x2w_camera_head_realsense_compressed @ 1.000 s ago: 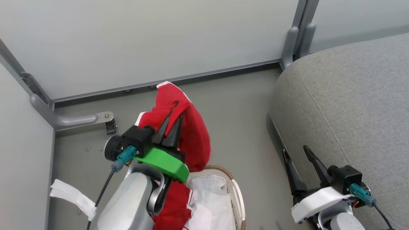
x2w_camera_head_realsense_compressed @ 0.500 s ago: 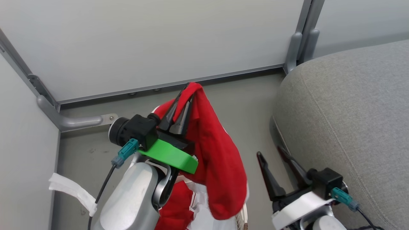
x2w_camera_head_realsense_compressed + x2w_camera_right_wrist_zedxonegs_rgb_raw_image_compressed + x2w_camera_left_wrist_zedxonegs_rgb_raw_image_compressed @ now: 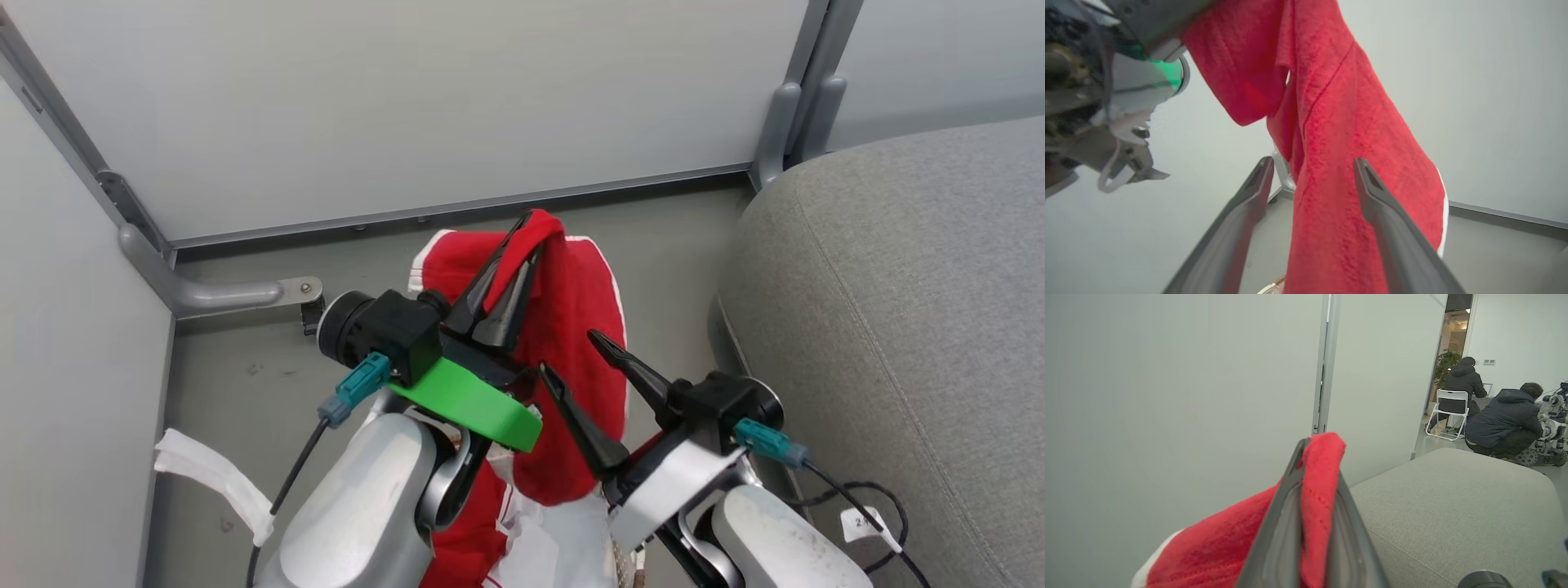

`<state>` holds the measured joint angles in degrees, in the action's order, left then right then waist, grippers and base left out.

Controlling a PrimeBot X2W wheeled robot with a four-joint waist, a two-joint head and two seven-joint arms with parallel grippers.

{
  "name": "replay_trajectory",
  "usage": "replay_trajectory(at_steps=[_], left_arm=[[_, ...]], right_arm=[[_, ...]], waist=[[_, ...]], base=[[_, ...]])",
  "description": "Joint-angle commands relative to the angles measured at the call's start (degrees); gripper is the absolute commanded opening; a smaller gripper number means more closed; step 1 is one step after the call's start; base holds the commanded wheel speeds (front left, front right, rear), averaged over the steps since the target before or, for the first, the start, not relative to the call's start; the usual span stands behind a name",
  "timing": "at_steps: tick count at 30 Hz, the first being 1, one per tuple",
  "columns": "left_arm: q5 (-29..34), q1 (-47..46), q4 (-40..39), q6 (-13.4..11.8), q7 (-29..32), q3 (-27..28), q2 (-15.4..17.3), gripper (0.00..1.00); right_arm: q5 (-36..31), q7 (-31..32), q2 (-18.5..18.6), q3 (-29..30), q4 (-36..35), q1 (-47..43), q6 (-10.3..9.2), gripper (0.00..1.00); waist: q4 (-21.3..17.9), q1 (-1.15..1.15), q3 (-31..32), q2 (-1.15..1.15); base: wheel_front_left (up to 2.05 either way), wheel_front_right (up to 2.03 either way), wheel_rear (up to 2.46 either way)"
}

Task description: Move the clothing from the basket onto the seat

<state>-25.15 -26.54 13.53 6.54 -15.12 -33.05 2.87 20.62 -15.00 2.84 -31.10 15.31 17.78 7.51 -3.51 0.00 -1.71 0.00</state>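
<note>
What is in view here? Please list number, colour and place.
garment: one, red with white trim, hanging from left gripper
sheet: one, white, below the garment
seat: one, grey, at the right
wall panels: several, pale grey, behind
strip: one, white, on the left arm's cable
people: two, dark jackets, beyond the seat
chair: one, white, under one person
left gripper: one, dark, shut on garment
right gripper: one, dark, open, beside the garment

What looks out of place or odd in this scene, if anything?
Nothing serious. A crumpled white strip hangs on the left arm's cable, and a white-tagged black cable loops loosely beside the seat. The red garment hanging from the left gripper looks intact.
</note>
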Motion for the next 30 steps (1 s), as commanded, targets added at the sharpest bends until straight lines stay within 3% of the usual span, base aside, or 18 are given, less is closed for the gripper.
replay_trajectory(at_steps=[1,6,8,16,17,18,19,24,30], left_arm=[[-0.7,-0.9,-0.1,-0.3,0.0,-0.6,0.1,0.0],[-2.7,-1.7,-0.6,-0.7,0.0,-3.7,0.1,0.0],[-3.3,-1.8,-0.8,-1.1,0.0,-4.9,0.1,0.0],[-4.3,-1.3,-0.7,-1.8,0.0,-5.4,0.1,0.0],[-4.5,-0.9,-0.5,-1.8,0.0,-5.3,0.1,0.39],[-4.5,-0.7,0.0,-1.8,0.0,-5.4,0.1,0.92],[-4.2,-0.9,0.1,-1.8,0.0,-5.1,0.1,1.0],[-3.2,-0.7,1.4,-1.3,0.0,-4.8,0.1,1.0],[-1.0,0.5,3.3,-0.6,0.0,-2.9,0.1,1.0]], right_arm=[[-0.3,-0.3,0.3,0.1,1.2,1.3,-0.04,1.0],[-0.3,-0.2,0.2,-2.1,9.5,4.2,-0.04,1.0],[1.0,-0.2,0.2,-3.1,11.7,5.2,-0.04,0.0],[3.8,-0.2,0.2,-2.7,11.1,4.5,-0.04,0.0],[3.7,-0.2,0.2,-2.4,10.7,4.3,-0.04,0.0],[3.6,-0.2,0.2,-2.2,10.4,4.2,-0.04,0.0],[3.6,-0.2,0.2,-1.9,10.2,3.9,-0.04,0.0],[4.2,-0.2,0.2,-0.9,9.2,3.2,-0.04,0.0],[4.3,-0.2,0.2,1.8,6.8,1.8,-0.04,0.0]], waist=[[0.7,0.0,-0.3,0.0],[2.5,0.0,-0.4,0.0],[3.1,0.0,-0.3,0.0],[2.4,0.0,-0.8,0.0],[2.0,0.0,-0.9,0.0],[1.7,0.0,-1.0,0.0],[1.2,0.0,-1.1,0.0],[-1.2,0.0,-1.8,0.0],[-6.7,0.0,-3.1,0.0]], base=[[0.0,0.0,0.0],[0.0,0.0,0.0],[0.0,0.0,0.0],[0.0,0.0,0.0],[0.0,0.0,0.0],[0.0,0.0,0.0],[0.0,0.0,0.0],[0.0,0.0,0.0],[0.0,0.0,0.0]])
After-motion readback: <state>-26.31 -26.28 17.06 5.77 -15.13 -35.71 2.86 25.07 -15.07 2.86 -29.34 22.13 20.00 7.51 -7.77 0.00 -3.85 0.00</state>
